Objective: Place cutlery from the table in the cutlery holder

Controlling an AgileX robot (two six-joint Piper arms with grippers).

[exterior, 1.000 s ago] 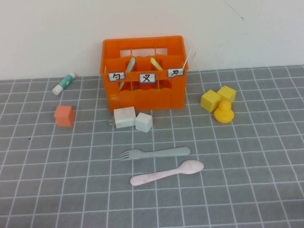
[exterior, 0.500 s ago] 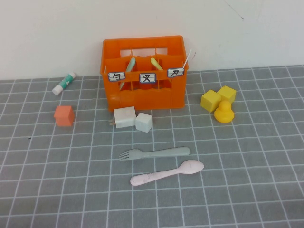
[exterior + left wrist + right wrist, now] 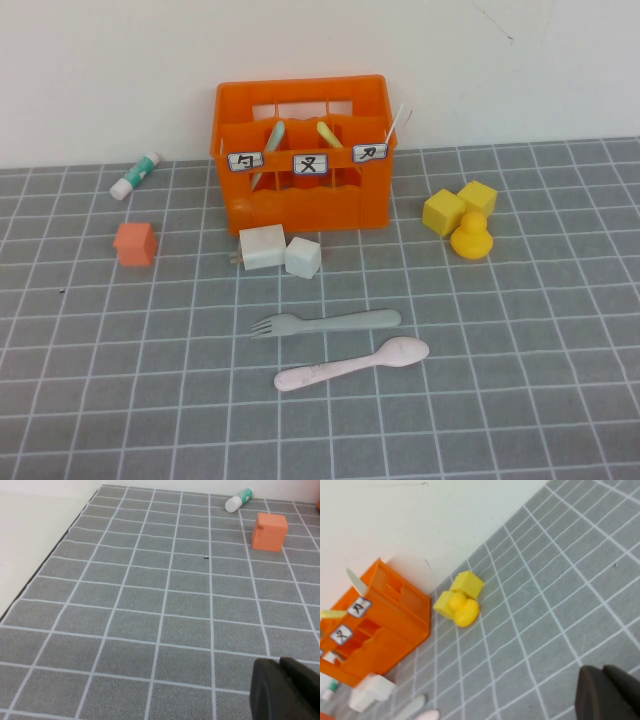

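The grey-green fork [image 3: 325, 322] and the pale pink-white spoon [image 3: 352, 364] lie side by side on the grid mat [image 3: 520, 330], in front of the orange cutlery holder [image 3: 303, 155]. The holder stands against the back wall with utensils in its compartments; it also shows in the right wrist view [image 3: 375, 625]. Neither arm shows in the high view. My left gripper [image 3: 285, 687] is shut and empty above bare mat at the left. My right gripper [image 3: 607, 692] is shut and empty above bare mat at the right, away from the cutlery.
Two white blocks [image 3: 278, 250] sit just in front of the holder. An orange cube [image 3: 135, 244] and a glue stick [image 3: 135, 175] lie at the left. Two yellow cubes and a yellow duck [image 3: 470, 237] sit at the right. The mat's left edge [image 3: 45, 565] shows.
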